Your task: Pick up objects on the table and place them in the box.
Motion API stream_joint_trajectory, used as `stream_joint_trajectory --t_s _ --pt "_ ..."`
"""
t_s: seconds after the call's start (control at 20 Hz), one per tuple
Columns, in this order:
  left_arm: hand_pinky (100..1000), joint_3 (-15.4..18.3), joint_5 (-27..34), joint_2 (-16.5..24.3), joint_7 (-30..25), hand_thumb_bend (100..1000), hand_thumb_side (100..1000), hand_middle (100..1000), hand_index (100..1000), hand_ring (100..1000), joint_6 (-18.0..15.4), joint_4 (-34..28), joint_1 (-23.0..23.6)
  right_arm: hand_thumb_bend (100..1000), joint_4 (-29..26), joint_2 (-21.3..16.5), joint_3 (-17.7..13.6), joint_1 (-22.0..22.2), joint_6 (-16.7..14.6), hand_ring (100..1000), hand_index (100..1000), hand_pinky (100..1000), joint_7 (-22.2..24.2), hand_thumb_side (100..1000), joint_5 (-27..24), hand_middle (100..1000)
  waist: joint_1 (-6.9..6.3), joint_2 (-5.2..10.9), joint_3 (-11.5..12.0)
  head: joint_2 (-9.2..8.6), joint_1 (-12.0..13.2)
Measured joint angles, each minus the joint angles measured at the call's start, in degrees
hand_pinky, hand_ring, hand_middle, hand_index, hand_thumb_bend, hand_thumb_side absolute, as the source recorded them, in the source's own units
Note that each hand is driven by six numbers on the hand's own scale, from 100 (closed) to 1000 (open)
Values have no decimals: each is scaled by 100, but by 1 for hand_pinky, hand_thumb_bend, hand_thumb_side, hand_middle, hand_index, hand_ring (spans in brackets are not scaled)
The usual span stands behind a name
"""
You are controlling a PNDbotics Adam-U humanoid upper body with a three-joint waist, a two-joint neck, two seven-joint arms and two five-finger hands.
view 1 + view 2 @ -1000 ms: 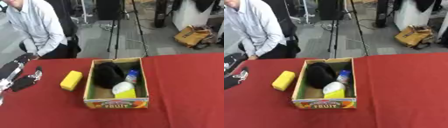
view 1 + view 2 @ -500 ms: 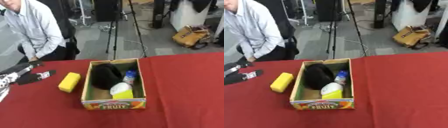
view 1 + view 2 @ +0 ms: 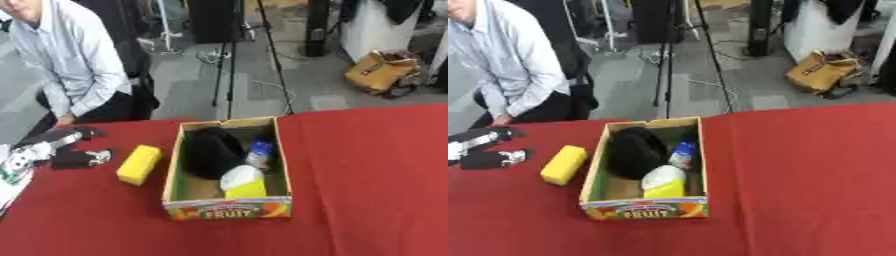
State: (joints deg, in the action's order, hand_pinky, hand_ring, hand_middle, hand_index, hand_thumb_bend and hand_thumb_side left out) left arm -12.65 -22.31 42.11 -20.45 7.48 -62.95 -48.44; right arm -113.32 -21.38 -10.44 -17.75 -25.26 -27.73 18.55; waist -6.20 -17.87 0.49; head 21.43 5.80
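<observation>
One yellow block waits on the red bench beside a half-filled fruit box.

At the far left edge, the left robot hand (image 3: 52,150) lies low over the bench (image 3: 367,180), its dark fingers (image 3: 80,158) stretched out toward the right and loosely spread, holding nothing. Just to its right, apart from the fingertips, the yellow block (image 3: 140,164) rests on the cloth, tilted slightly and close beside the left wall of the box (image 3: 229,211). That cardboard box stands open near the middle of the bench, with "FRUIT" printed on its front. Inside sit a large black object (image 3: 210,151) toward the back, a small bottle with a blue label (image 3: 259,154) against the right wall, and a white and yellow item (image 3: 243,182) near the front.
</observation>
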Motion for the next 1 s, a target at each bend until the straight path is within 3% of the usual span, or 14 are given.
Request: stream_joint_trajectory --t_s 0.4,0.45,0.7,0.75,1.0 --pt "1000 -225 293 -325 307 320 738 1000 1000 1000 320 745 -266 100 0 20 2 21 48 870 826 888 48 1000 -50 780 -32 0 -5 -4 17" --pt "1000 -232 301 -358 305 380 765 1000 1000 1000 367 790 -280 100 0 29 3 26 51 870 826 889 52 1000 -53 780 -32 0 -5 -5 24" --pt "1000 -309 266 -649 82 446 809 1000 1000 1000 813 1110 -494 100 0 57 6 63 78 870 821 891 79 1000 -98 778 -70 0 -7 -5 67" --pt "1000 -323 252 -707 47 498 858 1000 1000 1000 864 1139 -508 100 0 58 8 64 83 869 820 892 85 1000 -105 777 -74 0 -9 -5 77" --pt "1000 -320 300 -937 -22 581 931 1000 1000 1000 957 1245 -512 100 0 94 43 69 105 869 815 893 146 1000 -185 775 -106 0 -15 -5 108"
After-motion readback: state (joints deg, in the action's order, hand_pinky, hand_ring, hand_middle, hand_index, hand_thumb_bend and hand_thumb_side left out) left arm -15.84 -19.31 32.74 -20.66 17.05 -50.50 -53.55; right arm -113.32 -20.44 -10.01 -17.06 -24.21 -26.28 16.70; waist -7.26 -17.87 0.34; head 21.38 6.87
